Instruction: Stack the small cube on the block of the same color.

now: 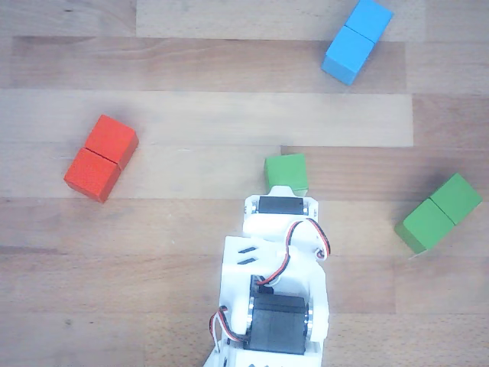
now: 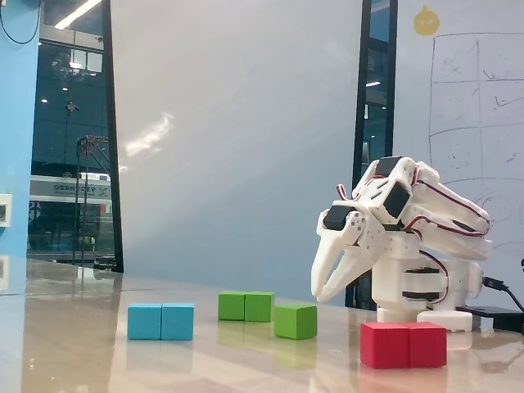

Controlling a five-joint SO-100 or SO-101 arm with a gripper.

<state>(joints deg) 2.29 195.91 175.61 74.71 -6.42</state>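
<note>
The small plain green wooden cube point(image 1: 286, 171) sits on the wooden table point(image 1: 191, 229), well apart from the green oblong two-cube wooden block point(image 1: 438, 212). The white gripper point(image 2: 321, 295) hangs just above it, fingers closed, holding nothing. The cube looks light, rigid and smooth-faced; pinching two opposite flat sides suits best.

red block point(image 1: 101, 157) lies left on the wooden table point(image 1: 191, 115) in the other view. blue block point(image 1: 357, 40) lies top right.
</note>
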